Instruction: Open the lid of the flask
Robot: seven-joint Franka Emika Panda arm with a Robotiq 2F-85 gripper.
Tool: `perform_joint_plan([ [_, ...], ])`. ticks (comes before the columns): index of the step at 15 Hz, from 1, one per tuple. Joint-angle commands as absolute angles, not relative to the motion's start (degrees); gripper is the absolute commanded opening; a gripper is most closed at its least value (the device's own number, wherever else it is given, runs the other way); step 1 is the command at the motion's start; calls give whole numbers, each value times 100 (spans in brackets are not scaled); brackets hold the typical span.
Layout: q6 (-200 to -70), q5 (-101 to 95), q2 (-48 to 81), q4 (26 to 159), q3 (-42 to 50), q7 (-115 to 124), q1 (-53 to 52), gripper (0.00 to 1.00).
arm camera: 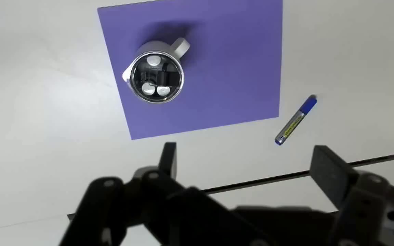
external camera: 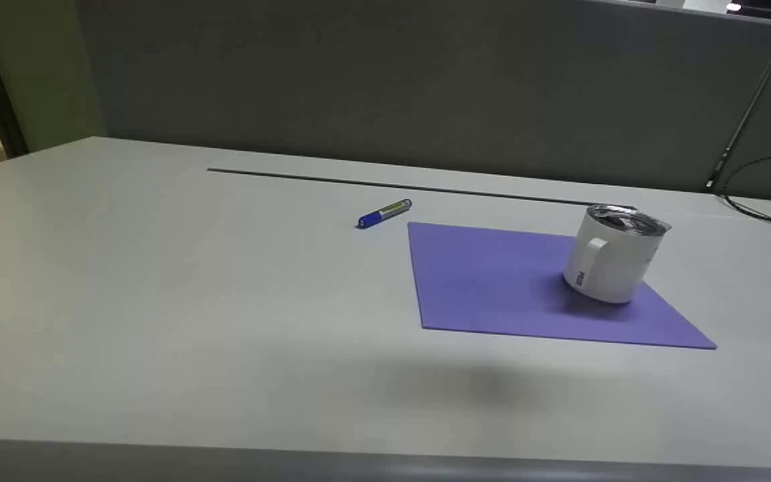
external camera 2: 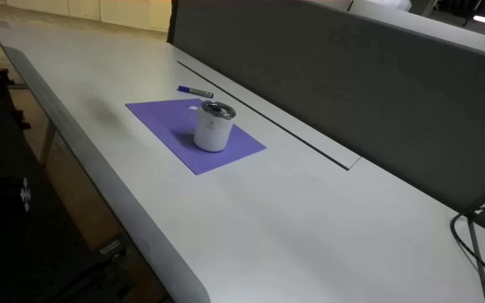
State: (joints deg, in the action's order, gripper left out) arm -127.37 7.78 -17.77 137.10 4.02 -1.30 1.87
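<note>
Spread wide at the gripper, with jaws well apart, above the white table! Over to the flask, upright on the purple mat in both exterior views; out ahead of the gripper in the wrist view, off towards the left-hand jaw, apart from both. Still topped by the lid! Across now, beyond the right-hand jaw, to the blue-capped marker, lying near the mat. Through the gap between the jaws, down to a dark line along the table.

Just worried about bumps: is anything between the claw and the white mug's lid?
In the wrist view, nothing visible stands between the open claw and the lid; the blue-capped marker lies off to the side, beside the purple mat.
</note>
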Motion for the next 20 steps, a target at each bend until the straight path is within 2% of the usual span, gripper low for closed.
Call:
perform_joint_plan([
  [1,-12733,779,-1772,13701,394,-132,198,100],
  [10,-12737,779,-1775,13701,394,-132,199,100],
  [13,-13257,872,-1260,13695,403,-85,197,100],
  [14,-13516,920,-1057,13745,401,-71,189,75],
  [15,-13749,976,-880,13788,400,-75,178,74],
  [20,-14654,1332,-31,14035,333,-159,166,38],
])
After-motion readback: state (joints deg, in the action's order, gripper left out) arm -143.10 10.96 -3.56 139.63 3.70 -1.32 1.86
